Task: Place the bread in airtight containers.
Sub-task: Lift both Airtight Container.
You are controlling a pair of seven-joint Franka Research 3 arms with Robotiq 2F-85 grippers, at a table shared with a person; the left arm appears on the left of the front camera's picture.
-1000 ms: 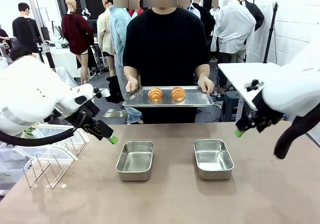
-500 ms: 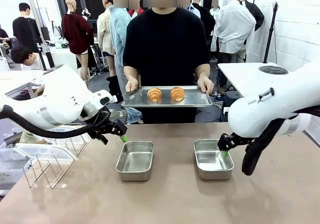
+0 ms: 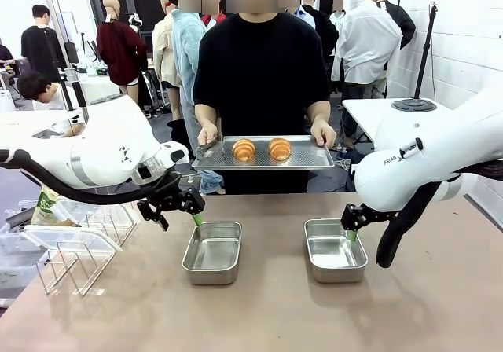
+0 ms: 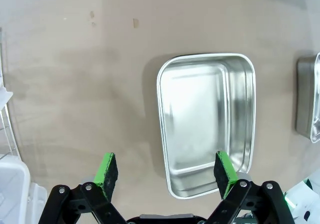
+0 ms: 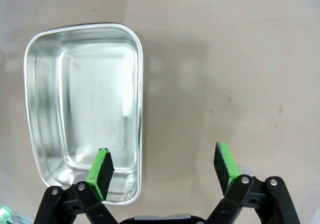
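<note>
— Where's the bread (image 3: 244, 149)?
— Both pieces lie on the person's tray (image 3: 310, 154), well apart from us. They look end-on to us, though that's hard to tell.
— What changed?
— Our left gripper (image 4: 166, 168) and right gripper (image 5: 162, 166) swung in over the empty left tin (image 3: 211, 275) and right tin (image 3: 336, 273), jaws wide, holding nothing. We've loaded nothing yet.

Front camera: robot's side, facing across the table (image 3: 409, 305) toward its far edge. Both wrist cameras: close, looking straight down. Left wrist shares the left tin (image 3: 213, 251) with front; right wrist, the right tin (image 3: 335, 249).
</note>
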